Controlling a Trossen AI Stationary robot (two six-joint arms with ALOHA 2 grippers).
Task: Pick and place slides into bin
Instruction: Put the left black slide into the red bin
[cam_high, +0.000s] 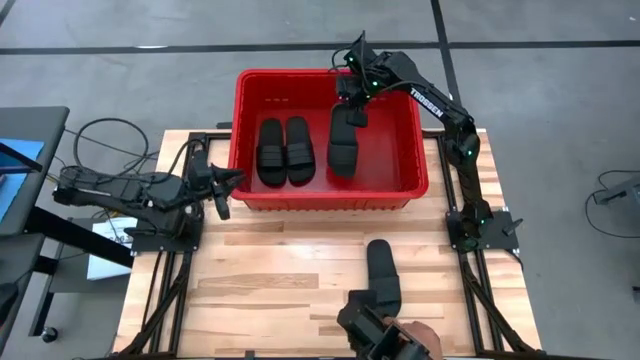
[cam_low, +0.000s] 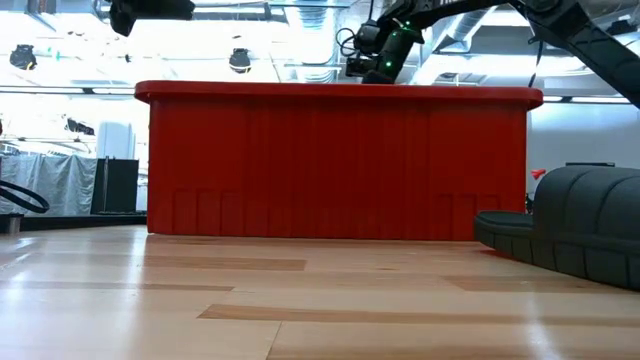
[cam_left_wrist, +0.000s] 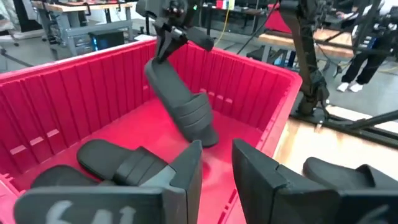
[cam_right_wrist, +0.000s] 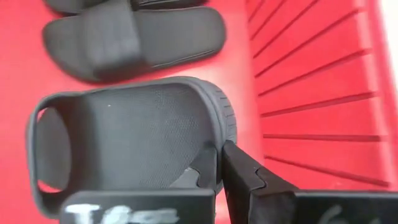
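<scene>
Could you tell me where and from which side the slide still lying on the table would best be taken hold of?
Probably by the heel rim of the slide, from above. It lies flat, sole down, lengthwise toward the bin, so the bare sole edge behind the ribbed strap gives the fingers a thin lip, as the right gripper holds its slide.

Light wood butcher-block counter (cam_high: 270, 290), planks running w/ the long side. Big red ribbed plastic bin (cam_high: 330, 198) sits at the far edge, approx centered. One black rubbery slide sandal (cam_high: 383, 274) lies flat near the front edge, right of center.
</scene>
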